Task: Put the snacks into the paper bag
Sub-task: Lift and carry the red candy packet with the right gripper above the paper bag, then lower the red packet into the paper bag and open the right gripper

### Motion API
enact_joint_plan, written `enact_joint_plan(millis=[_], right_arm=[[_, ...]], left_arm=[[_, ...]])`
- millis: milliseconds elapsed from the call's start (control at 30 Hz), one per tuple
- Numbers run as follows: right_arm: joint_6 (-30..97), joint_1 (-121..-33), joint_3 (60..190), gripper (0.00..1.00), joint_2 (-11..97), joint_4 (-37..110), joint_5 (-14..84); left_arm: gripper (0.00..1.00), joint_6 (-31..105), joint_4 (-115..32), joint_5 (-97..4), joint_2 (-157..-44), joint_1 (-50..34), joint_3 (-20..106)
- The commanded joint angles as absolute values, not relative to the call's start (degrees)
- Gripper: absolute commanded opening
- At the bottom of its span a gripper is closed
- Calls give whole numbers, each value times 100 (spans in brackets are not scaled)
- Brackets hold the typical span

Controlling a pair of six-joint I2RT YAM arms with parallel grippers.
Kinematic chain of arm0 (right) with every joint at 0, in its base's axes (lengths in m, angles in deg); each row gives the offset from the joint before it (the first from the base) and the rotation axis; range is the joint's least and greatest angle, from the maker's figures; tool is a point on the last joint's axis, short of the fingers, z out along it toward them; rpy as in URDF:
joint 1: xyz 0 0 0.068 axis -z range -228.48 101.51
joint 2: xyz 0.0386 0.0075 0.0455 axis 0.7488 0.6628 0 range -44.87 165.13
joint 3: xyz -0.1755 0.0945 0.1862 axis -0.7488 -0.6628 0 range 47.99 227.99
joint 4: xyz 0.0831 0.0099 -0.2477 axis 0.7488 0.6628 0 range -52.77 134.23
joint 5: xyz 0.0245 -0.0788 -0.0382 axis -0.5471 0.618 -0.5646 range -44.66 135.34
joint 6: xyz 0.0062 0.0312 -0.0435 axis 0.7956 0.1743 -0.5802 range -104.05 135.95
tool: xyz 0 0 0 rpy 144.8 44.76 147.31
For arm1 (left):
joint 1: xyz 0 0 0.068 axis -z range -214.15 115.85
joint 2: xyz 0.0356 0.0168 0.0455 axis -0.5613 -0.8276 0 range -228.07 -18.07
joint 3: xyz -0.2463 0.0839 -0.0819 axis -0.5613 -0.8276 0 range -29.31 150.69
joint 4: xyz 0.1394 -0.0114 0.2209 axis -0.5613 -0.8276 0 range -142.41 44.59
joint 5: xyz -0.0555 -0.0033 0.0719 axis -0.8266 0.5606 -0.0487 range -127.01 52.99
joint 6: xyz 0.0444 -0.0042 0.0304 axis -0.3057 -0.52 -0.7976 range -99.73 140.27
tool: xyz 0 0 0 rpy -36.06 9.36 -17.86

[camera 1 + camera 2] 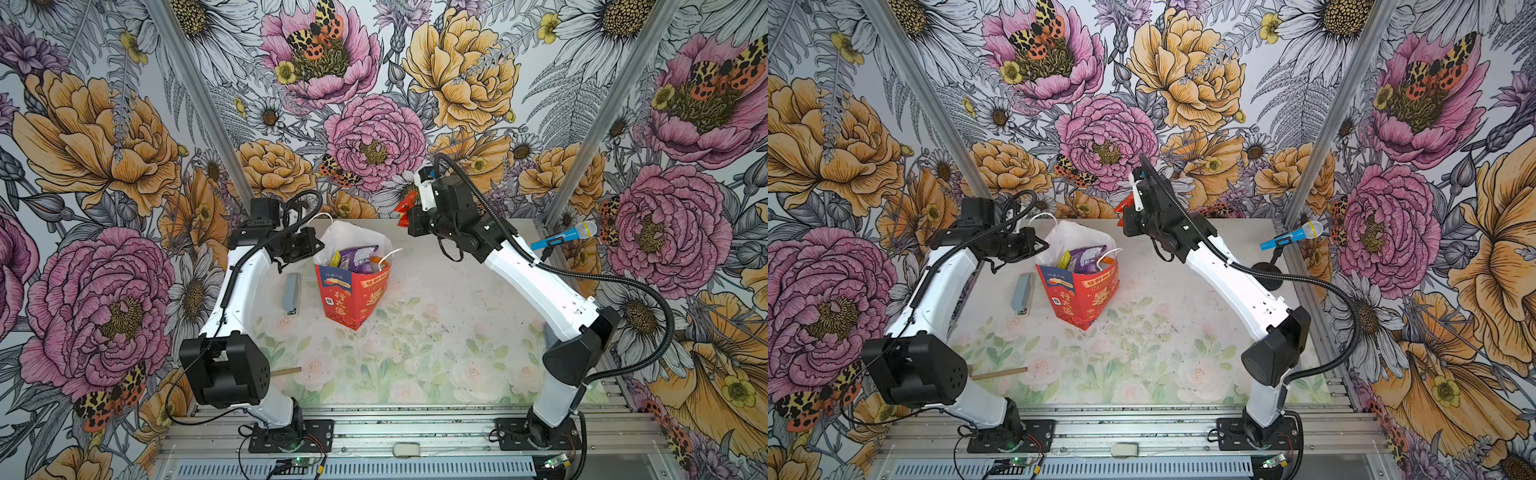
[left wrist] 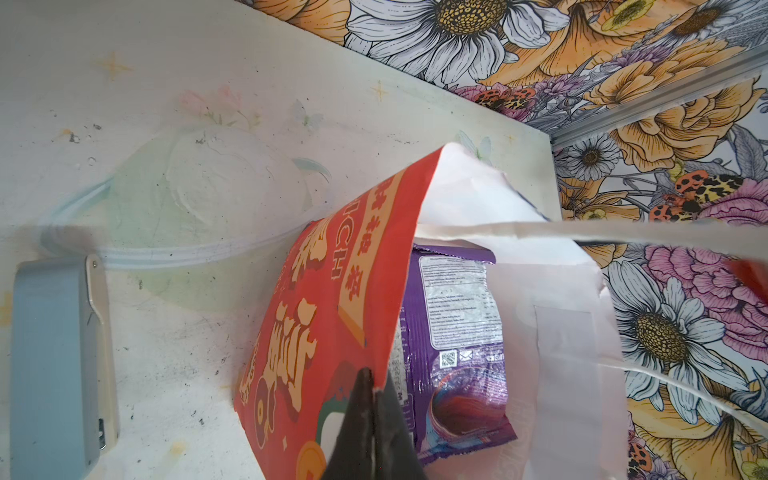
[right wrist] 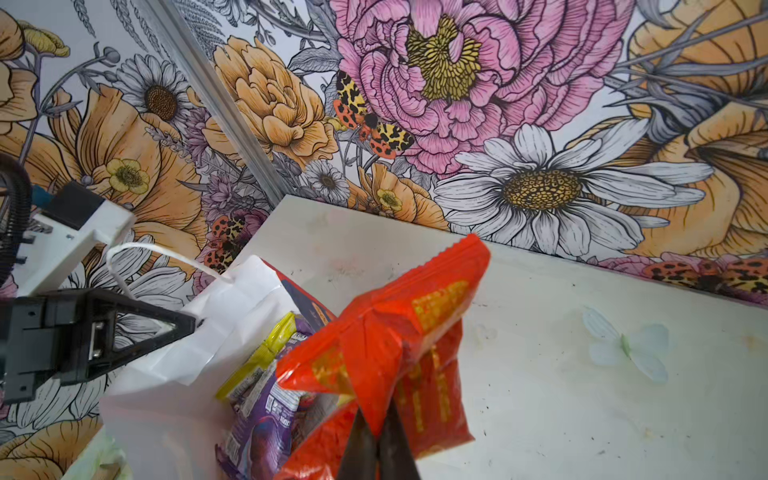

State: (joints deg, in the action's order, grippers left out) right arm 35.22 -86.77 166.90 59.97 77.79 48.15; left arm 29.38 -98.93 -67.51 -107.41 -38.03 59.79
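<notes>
Paper bag (image 1: 353, 299) stands upright on table (image 1: 436, 332), left of centre in both top views, mouth open, white inside showing. L gripper (image 2: 372, 395) has its fingers shut tight on the bag's rim, red outer wall on one side & white inside on the other (left wrist view). In a top view, L gripper (image 1: 319, 248) sits at the bag's upper left edge.

R gripper (image 3: 376, 419) has its fingers pinched narrow on a red packet (image 3: 386, 332), gripping its crumpled lower part. Packet rises from the fingertips w/ serrated seal at far end. In both top views the red packet (image 1: 405, 210) is up in the air, off the table, to the right of & beyond the bag's mouth, not inside it.

Inside bag: purple packet (image 1: 357, 257) on top, yellow packet (image 1: 336, 257) poking up at its left, orange packet (image 1: 376, 262) at its right by the rim. What lies deeper can't be seen.

Grey block (image 1: 292, 293) lies flat on table just left of bag, not touching it. Blue toy mic (image 1: 561, 237) on a stand at far right edge. Wooden stick (image 1: 286, 371) lies by L arm's elbow.
</notes>
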Motion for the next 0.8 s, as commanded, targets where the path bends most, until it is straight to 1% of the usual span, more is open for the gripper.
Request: enact_joint_plan(millis=[0,100,233,300,500,767], right_arm=[[3207,-8900,17459,0,6408,8127,4894],[3120,-9135,18038,0,6795,8337,4881],[3090,-9364,18378,0,7132,8486,4823],[3085,-9595,18393,0,7228,8522,4788],[3089,-9905,18344,0,7443,8632,4841],[3189,-9990,18207,0,7633,8680,4850]], left_arm=[[0,2993,-9870,-6726,-10666,-3793,5890],[0,2994,-9869,-6728,-10666,-3804,5895],[0,2992,-9868,-6745,-10666,-3809,5891],[0,2992,-9865,-6742,-10675,-3800,5895],[0,3000,-9868,-6750,-10660,-3807,5896],[0,3002,-9868,-6751,-10648,-3810,5894]])
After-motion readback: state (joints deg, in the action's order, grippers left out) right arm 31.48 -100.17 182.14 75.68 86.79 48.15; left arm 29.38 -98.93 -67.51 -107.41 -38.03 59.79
